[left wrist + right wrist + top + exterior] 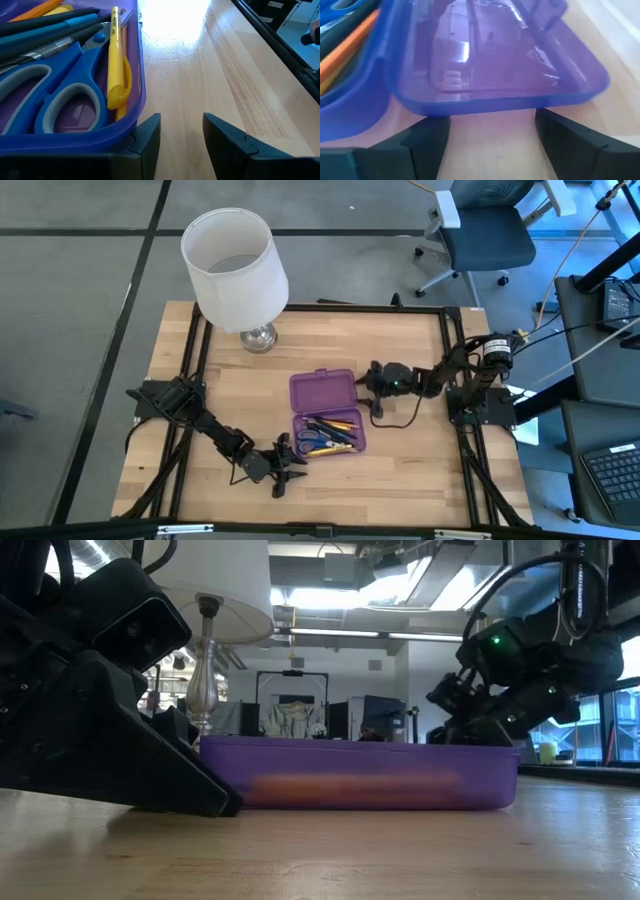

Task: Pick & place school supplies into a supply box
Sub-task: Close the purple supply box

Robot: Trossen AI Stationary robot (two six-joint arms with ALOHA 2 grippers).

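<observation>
The left gripper (291, 465) is seen low at the table's near edge, just left of the tray half of the supply box (330, 434). Its fingers (145, 137) are spread, nothing is held between them, and only bare wood is shown in the gap. One finger lies just beside the tray's purple wall (100, 135); whether it touches cannot be told.

The right gripper (368, 379) is placed just right of the open lid (322, 391), which lies flat on the table at the far side of the tray. Its fingers (427, 137) are spread wide, both on the same side of the lid's edge (500, 102), and nothing is pinched. Contact with the lid cannot be told.

The school supplies are found inside the tray. The blue-handled scissors (55, 82) are laid flat, with a yellow pencil (116, 65) against the wall beside them and dark and blue pens (55, 25) farther in. An orange pencil (347, 50) is seen in the right wrist view, and in the high view the pencils (338, 425) are seen lying across the tray.

The supply box is set near the middle of the wooden table (400, 470), between the two grippers. A white lamp (235, 265) is stood at the far left corner, well apart from the box. An office chair (485, 230) is seen on the floor beyond the table's far right.
</observation>
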